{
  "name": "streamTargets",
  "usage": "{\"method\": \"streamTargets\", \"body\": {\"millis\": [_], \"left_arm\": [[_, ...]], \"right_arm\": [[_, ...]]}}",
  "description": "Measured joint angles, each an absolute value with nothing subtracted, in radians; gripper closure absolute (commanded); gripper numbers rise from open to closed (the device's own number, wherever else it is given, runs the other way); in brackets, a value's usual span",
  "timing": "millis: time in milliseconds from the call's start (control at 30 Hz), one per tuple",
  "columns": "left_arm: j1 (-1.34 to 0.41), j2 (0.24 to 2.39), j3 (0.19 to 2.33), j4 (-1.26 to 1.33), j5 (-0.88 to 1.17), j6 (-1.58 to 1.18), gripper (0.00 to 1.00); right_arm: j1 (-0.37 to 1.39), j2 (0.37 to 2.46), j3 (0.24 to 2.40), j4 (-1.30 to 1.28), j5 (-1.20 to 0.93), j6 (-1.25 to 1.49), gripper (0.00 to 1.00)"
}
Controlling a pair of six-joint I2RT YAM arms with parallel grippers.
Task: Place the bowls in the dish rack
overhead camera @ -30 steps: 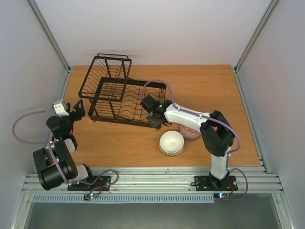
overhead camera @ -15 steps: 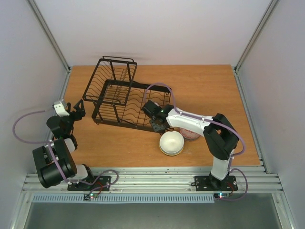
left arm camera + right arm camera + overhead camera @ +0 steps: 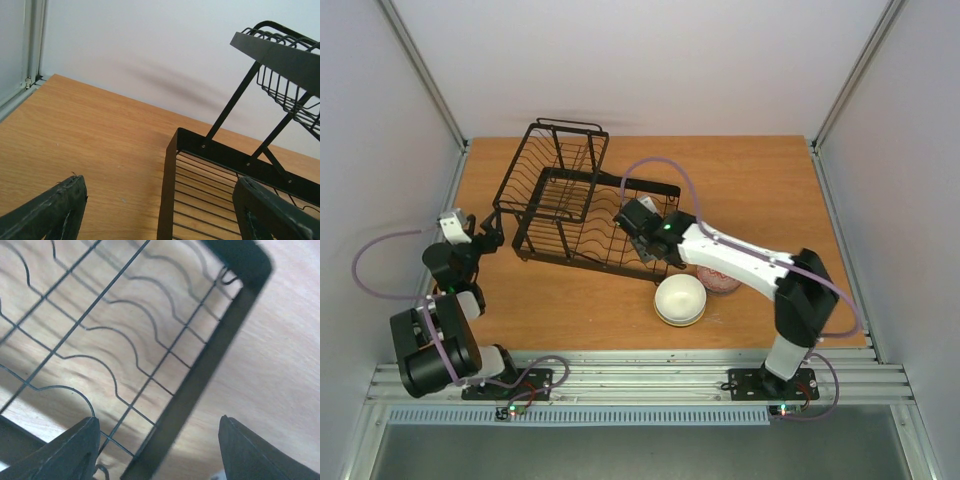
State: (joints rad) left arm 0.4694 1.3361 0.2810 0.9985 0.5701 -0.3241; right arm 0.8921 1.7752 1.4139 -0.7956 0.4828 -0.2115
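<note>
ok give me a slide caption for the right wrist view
Right tool, open, looking down on the corner rim of the black wire dish rack, its wavy wires over the wooden table

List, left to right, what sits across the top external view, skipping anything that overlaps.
left claw → dish rack → cream-white bowl → red-and-white bowl

Wooden counter [image 3: 760,180], black wire rack [image 3: 570,215] toward 10 o'clock, white bowl [image 3: 680,299] near 6 o'clock, red patterned bowl [image 3: 725,281] just beside it.
</note>
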Motion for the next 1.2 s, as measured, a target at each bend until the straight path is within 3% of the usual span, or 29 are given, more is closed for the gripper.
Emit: {"method": "streamTargets", "body": {"millis": [67,167,567,800,1200], "left_arm": [[0.463,1.320,0.281,0.981,0.573,-0.316,0.32],[0.441,1.267,0.282,0.908,0.577,-0.290,0.34],[0.315,1.113,0.286,0.695,0.530,-0.121,0.28],[0.305,1.132,0.286,0.687,0.523,-0.089,0.26],[0.302,1.132,0.283,0.692,0.524,-0.068,0.24]], "right_arm": [[0.892,1.708,1.402,-0.811,0.507,-0.193,0.40],[0.894,1.571,1.349,-0.856,0.551,-0.121,0.42],[0.906,1.002,0.889,-1.039,0.397,0.165,0.51],[0.912,0.941,0.863,-1.027,0.316,0.184,0.55],[0.914,1.097,0.827,-0.942,0.263,0.177,0.61]]}}
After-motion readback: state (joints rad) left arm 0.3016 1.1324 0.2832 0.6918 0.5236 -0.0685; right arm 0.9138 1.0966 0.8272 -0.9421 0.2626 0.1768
